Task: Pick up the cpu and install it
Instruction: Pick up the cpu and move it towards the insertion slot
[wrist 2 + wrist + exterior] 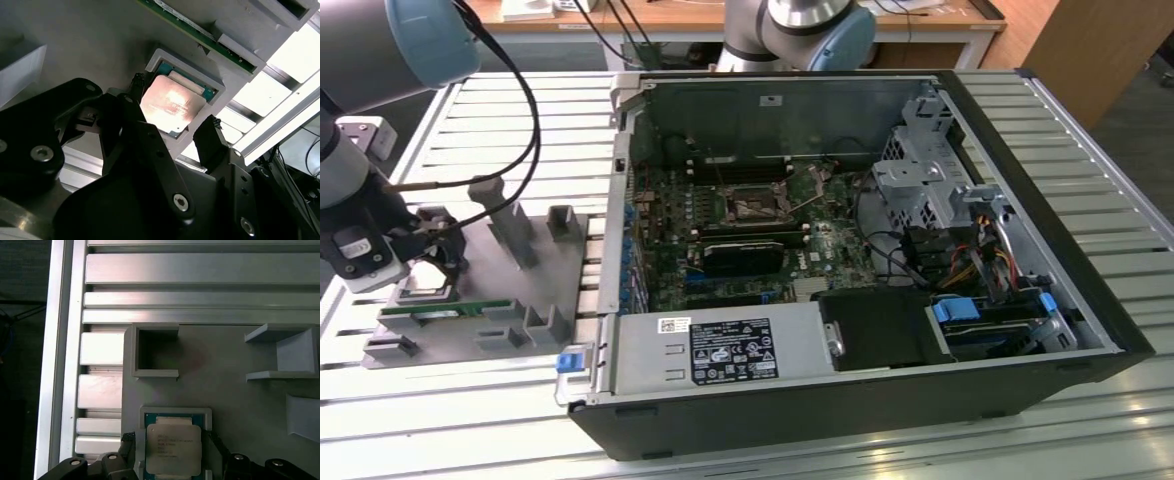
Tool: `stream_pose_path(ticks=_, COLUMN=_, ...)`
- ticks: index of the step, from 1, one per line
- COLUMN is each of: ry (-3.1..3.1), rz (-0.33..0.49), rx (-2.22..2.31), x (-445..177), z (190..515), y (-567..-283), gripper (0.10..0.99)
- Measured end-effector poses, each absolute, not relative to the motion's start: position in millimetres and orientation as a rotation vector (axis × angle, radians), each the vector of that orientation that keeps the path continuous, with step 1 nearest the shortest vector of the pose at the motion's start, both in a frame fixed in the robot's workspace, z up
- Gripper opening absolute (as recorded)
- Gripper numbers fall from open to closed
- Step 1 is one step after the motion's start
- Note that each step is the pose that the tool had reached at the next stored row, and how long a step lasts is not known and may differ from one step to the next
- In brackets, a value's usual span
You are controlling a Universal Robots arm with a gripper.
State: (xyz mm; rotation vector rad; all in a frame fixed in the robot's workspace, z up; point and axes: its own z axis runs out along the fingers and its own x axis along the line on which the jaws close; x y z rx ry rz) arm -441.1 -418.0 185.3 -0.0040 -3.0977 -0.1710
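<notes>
- We have the gripper (172,442) (172,102) low over the cpu (173,449) (170,107). Its jaws are apart, with one black finger (129,441) on each side of the chip.
- In both wrist views the fingers stand outside the walls of the grey nest (175,411) that holds the cpu, not on the chip itself.
- The cpu lies flat, metal top up, seated in that nest. The nest is on the fixture plate (225,390), which lies on the slatted table (494,110) at the exterior view's left, beside the open PC case (854,410).
- Room: the nest is near one edge of the plate, with bare slats beyond it.
- The memory stick (200,35) runs just beside one side of the nest. The line between the fingers runs roughly parallel with it, so it is off the closing line.
- Cut off: the first wrist view's frame edge clips part of the cpu and nest.
- Hidden: in the exterior view the gripper body covers most of the chip, leaving only a pale patch (424,290).
- We cannot tell whether the fingers touch the nest's outer walls.
- On the plate near the nest are a square bracket (131,350) and more upright holders (295,357), apart from the fingers.
- The arm's black cable (523,110) loops above the plate.
- The case walls rise around the motherboard socket (754,207). A power supply box (720,350) sits along the case's near side.
- A second arm's base (801,30) stands behind the case.
</notes>
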Motion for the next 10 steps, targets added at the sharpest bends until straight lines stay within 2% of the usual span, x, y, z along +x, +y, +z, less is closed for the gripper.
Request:
stream_pose_path(ticks=3, ry=-3.098, rz=-0.171, rx=-0.004, x=-441.1, z=184.7, y=-418.0, gripper=0.663)
stream_pose_path(ticks=4, ry=-3.098, rz=-0.171, rx=-0.005, x=-441.1, z=184.5, y=-417.9, gripper=0.592)
stream_pose_path(ticks=7, ry=-3.098, rz=-0.171, rx=-0.005, x=-440.7, z=184.1, y=-417.8, gripper=0.592)
stream_pose_path(ticks=9, ry=-3.098, rz=-0.171, rx=-0.005, x=-439.6, z=184.2, y=-417.9, gripper=0.533)
stream_pose_path(ticks=10, ry=-3.098, rz=-0.171, rx=-0.005, x=-438.2, z=184.1, y=-417.9, gripper=0.533)
